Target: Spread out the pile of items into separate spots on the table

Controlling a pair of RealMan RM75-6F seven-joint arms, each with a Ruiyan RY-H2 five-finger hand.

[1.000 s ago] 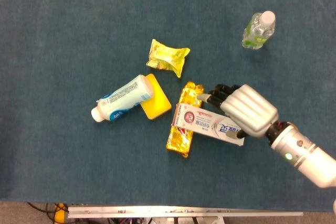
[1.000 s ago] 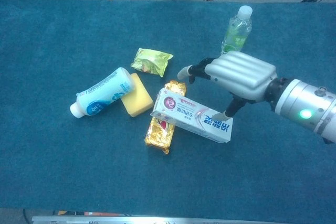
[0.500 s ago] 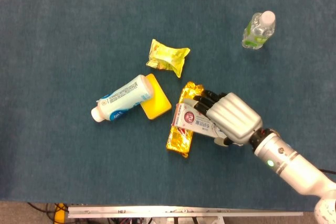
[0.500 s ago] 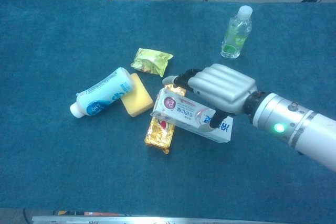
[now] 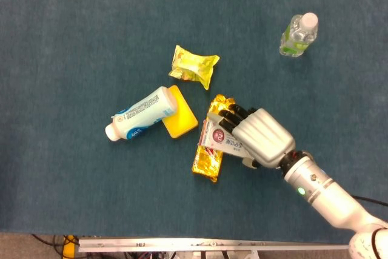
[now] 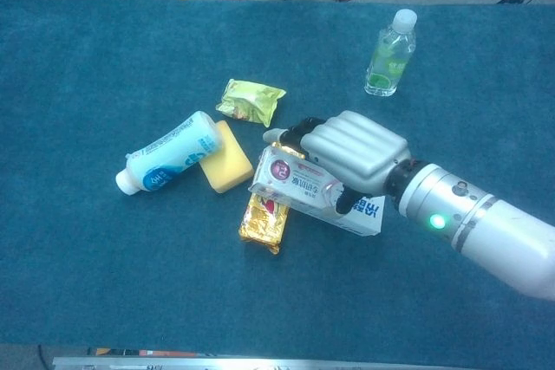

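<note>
Now, right hand [image 6: 355,152]: open over the toothpaste box [image 6: 299,183], fingers on its far side, thumb on the near side, not yet gripping it.
Toothpaste box: under the palm, lying across the gold packet [image 5: 208,161].
Nearby: yellow sponge [image 5: 180,119] touching the white bottle [image 5: 138,114]; yellow snack bag [image 5: 193,67] apart.
Water bottle [image 6: 388,53]: upright, well apart.

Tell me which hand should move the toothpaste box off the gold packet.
Right. The right hand already lies over the toothpaste box, fingers still open. The left hand isn't in view.
</note>
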